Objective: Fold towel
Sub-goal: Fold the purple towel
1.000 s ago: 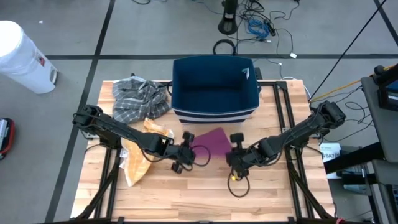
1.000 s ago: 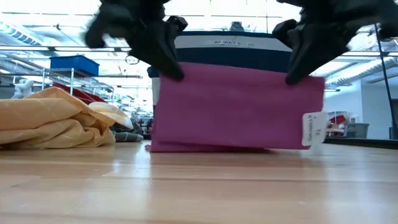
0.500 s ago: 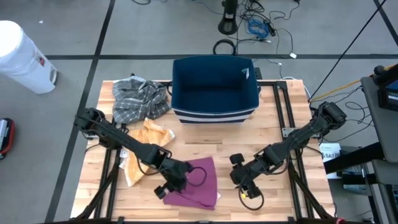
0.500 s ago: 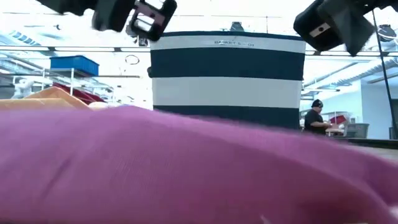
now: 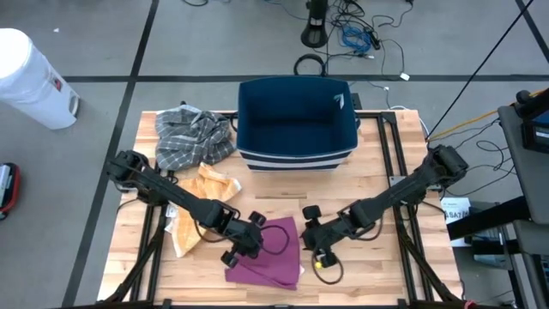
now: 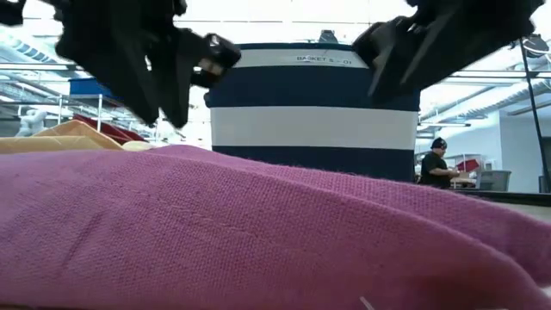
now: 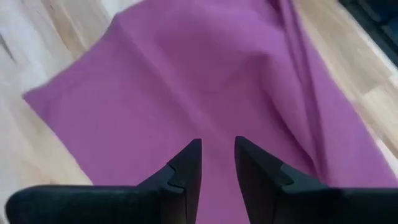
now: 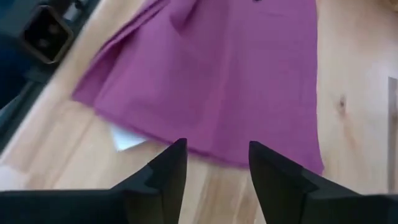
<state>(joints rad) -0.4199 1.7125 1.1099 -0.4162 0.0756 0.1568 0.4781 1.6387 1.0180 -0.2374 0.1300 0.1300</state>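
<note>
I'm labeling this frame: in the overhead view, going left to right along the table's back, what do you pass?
White bin on the floor → plaid cloth → blue basket.

The left gripper (image 7: 217, 163) is occupying the bottom centre of the frame, its two dark fingers (image 7: 186, 168) standing slightly apart with a narrow gap showing between them and nothing lying in that gap. A magenta towel (image 7: 186, 93) is filling most of the frame behind the fingers, lying flat with a raised crease running down the right side. Bare wooden table (image 7: 43, 37) is showing at the upper left, lower left and right edges.
</note>
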